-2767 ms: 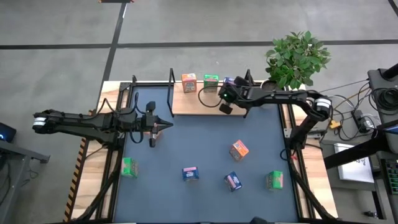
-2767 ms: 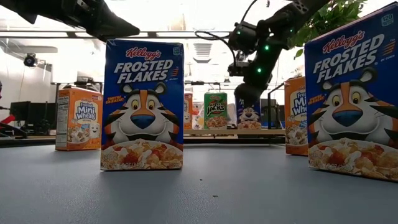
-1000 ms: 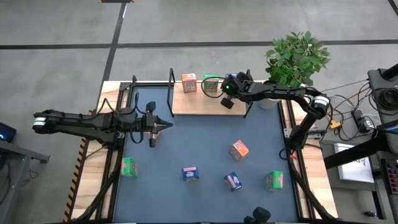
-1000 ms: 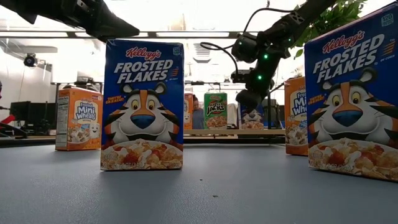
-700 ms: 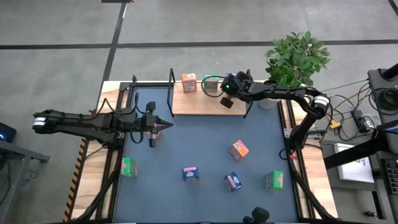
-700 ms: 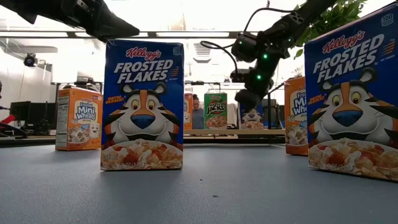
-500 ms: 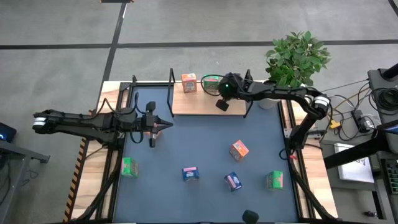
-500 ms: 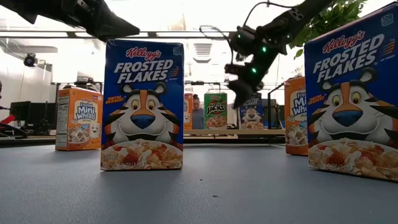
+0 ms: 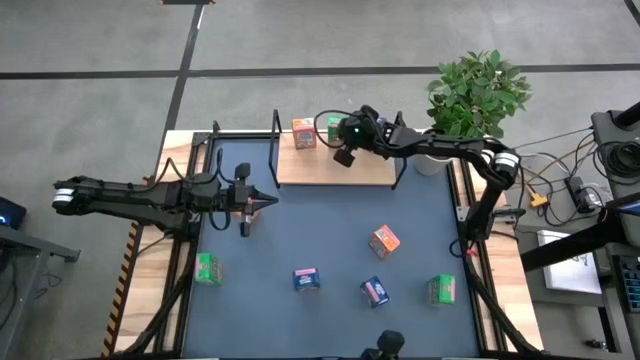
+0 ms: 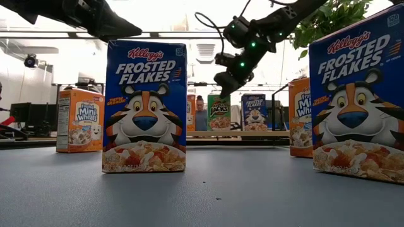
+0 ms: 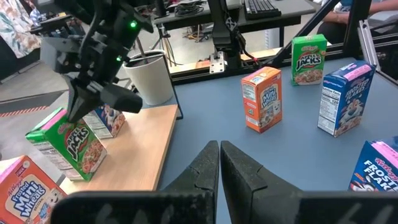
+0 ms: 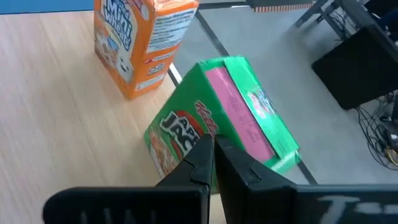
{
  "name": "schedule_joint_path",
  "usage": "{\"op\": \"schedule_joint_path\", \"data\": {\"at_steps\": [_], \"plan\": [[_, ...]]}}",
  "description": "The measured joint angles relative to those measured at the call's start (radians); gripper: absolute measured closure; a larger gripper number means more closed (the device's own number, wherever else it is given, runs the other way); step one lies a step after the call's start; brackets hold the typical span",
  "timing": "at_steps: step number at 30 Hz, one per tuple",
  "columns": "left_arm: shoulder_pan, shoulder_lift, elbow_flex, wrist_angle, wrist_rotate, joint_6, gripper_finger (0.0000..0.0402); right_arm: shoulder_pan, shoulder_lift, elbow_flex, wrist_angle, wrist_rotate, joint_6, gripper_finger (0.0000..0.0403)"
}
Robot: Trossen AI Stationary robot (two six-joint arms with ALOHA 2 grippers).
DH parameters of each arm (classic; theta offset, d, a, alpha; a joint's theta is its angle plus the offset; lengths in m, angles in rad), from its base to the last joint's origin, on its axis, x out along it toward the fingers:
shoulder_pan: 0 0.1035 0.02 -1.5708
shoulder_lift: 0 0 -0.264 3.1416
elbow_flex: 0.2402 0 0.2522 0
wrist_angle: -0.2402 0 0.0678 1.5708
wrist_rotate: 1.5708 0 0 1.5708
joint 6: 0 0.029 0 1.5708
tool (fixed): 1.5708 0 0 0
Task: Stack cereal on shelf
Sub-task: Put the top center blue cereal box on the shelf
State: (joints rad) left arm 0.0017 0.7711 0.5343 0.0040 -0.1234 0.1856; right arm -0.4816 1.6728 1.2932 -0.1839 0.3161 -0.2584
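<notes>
The shelf (image 9: 300, 170) is a light-wood board at the table's far edge. On it stand an orange box (image 9: 303, 133), a green box (image 9: 328, 122) and a blue box (image 10: 254, 113). My right gripper (image 12: 212, 146) is shut above the green box (image 12: 230, 118), its tips at the box's upper front. The left wrist view shows it (image 11: 78, 106) just over the green box (image 11: 65, 143). My left gripper (image 11: 219, 155) is shut and empty, held above the table's left part (image 9: 270, 203). My right gripper points its shut fingertips (image 12: 205, 146) slanting down at the upper front of the green box (image 12: 186, 134). I cannot tell whether they touch it. The box stands on the shelf board.
Several more small cereal boxes stand on the blue-grey table: green (image 9: 207, 268), blue (image 9: 306, 280), blue (image 9: 374, 291), orange (image 9: 384, 240), green (image 9: 441, 290). A potted plant (image 9: 478, 95) stands at the far right. Black shelf posts (image 9: 277, 125) rise at the board's corners.
My right gripper has risen from the blue box and gone toward the table's left along the shelf, ending above the green box. The blue box stays standing on the shelf, free of the gripper.
</notes>
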Motion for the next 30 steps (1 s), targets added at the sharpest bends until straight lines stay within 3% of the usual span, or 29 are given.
{"op": "schedule_joint_path", "data": {"at_steps": [17, 23, 26, 30], "plan": [[0.0, 0.0, 0.0, -0.006, 0.0, -0.013, 0.0402, 0.016, 0.024, 0.05, -0.075, 0.0, -0.015, 0.0394], [0.0, 0.0, 0.0, -0.043, -0.033, -0.179, 0.0402, 0.072, -0.035, 0.062, -0.186, -0.001, -0.002, 0.0394], [0.0, 0.001, 0.03, -0.174, -0.094, -0.35, 0.0402, 0.117, -0.074, 0.062, -0.266, -0.001, 0.019, 0.0394], [0.0, 0.018, 0.143, -0.516, -0.17, -0.489, 0.0394, 0.188, -0.119, 0.062, -0.355, -0.002, 0.057, 0.0394]]}}
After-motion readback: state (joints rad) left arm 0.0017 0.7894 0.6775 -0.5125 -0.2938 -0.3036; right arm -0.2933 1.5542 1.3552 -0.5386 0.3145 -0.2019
